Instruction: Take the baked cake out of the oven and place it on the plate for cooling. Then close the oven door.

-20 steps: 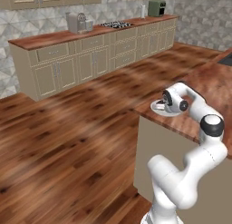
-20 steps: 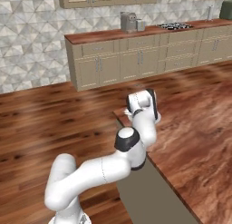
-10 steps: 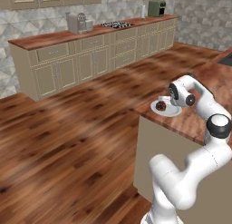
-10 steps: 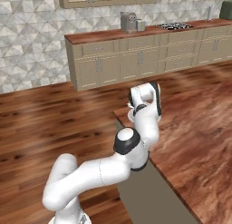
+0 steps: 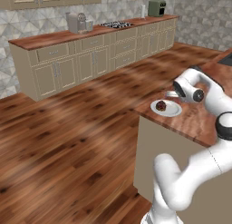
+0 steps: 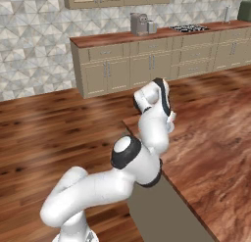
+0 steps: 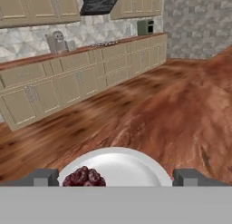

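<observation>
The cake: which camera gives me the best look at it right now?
The left base view: the baked cake sits whole on the plate, left of centre, on the island counter. The hand view is nearer but cuts the cake at the bottom. In the right base view, the arm blocks that spot.

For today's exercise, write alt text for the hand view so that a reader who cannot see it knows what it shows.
A small dark reddish-brown baked cake sits on the left part of a round white plate on a wood-grain counter, with the open gripper straddling the plate. Beyond lie a wooden floor and beige cabinets along a tiled wall.
</observation>
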Available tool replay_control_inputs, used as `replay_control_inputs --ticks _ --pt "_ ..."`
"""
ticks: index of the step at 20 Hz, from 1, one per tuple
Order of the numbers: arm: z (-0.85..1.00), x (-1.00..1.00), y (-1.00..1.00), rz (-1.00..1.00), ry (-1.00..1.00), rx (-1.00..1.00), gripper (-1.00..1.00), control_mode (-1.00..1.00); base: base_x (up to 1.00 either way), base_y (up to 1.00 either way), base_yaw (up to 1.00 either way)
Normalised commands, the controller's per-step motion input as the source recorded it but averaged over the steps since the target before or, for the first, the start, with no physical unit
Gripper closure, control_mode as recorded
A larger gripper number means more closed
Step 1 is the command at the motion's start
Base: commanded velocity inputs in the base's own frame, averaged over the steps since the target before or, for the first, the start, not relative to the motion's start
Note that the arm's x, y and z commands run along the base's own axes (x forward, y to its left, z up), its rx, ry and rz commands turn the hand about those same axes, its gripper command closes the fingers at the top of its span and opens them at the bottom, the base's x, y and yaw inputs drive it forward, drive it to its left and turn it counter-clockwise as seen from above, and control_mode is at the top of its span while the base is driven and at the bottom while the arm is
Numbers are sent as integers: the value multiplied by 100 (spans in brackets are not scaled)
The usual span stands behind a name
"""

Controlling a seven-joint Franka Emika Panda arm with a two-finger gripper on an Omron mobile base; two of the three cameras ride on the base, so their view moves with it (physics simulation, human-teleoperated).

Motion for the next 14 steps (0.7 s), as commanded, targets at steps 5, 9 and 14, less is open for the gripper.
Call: replay_control_inputs --ticks 5,9,14 --pt "25 -98 13 -14 0 -9 -100 -100 0 0 0" --pt "28 -91 41 -5 -4 -10 -100 -100 0 0 0" --pt "22 -91 36 -4 -1 -9 -100 -100 0 0 0"
